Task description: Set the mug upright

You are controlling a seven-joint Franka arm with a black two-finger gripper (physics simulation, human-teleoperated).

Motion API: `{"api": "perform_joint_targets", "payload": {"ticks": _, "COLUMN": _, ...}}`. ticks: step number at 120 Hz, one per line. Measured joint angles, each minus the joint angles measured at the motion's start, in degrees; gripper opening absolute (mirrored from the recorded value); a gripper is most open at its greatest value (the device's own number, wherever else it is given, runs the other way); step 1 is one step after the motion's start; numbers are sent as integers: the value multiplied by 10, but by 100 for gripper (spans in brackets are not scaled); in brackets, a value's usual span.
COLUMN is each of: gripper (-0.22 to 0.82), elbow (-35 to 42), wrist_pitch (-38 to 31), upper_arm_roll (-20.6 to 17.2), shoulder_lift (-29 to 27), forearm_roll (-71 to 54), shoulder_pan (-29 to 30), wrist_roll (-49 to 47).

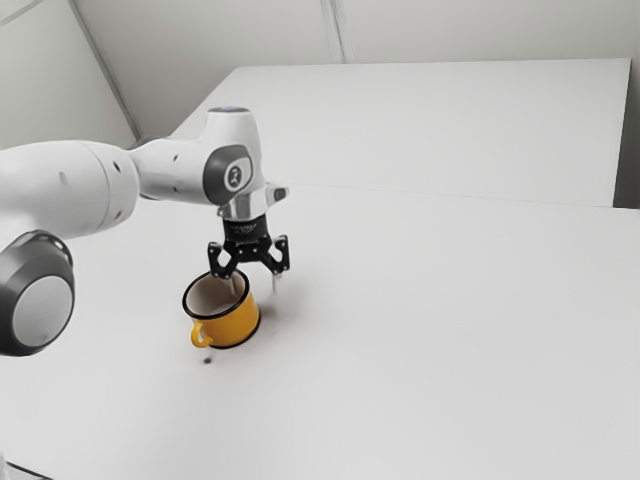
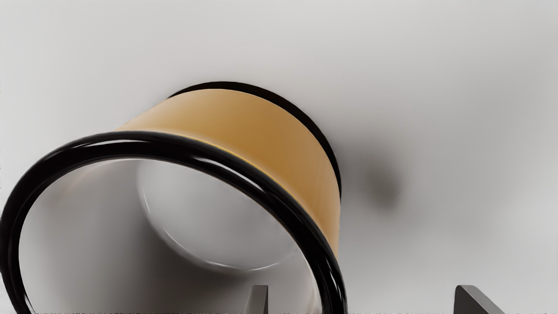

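Your work surface is a broad, smooth, matte white table point(image 1: 450, 330). On it you have 1 yellow, cylindrical, enamel-look mug point(image 1: 232, 326) with a black rim, mouth upward, seemingly leaning toward the exterior view's left. You can see 1 small dark spot point(image 1: 207, 360) near its handle, and soft grey shadow beside its base.

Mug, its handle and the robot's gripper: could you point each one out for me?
Mug point(image 1: 235, 324): exterior view, on its yellow side.
Handle point(image 1: 196, 337): exterior view, on its outer curve.
Gripper point(image 1: 255, 289): exterior view, midway between its fingertips.
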State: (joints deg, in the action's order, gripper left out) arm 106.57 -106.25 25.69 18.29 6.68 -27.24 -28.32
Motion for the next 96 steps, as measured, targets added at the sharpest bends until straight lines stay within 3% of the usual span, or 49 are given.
{"api": "perform_joint_targets", "payload": {"ticks": 47, "gripper": 58, "elbow": -38, "wrist_pitch": 2, "upper_arm_roll": 1, "shoulder_lift": -75, "forearm_roll": 16, "shoulder_pan": 38, "wrist_roll": 39}}
{"api": "perform_joint_targets", "payload": {"ticks": 68, "gripper": 59, "elbow": -45, "wrist_pitch": 18, "upper_arm_roll": -109, "shoulder_lift": -136, "forearm_roll": -23, "shoulder_pan": 143, "wrist_roll": 87}}
{"api": "perform_joint_targets", "payload": {"ticks": 96, "gripper": 60, "elbow": -61, "wrist_pitch": 38, "upper_arm_roll": -123, "shoulder_lift": -184, "forearm_roll": -46, "shoulder_pan": 148, "wrist_roll": 168}}
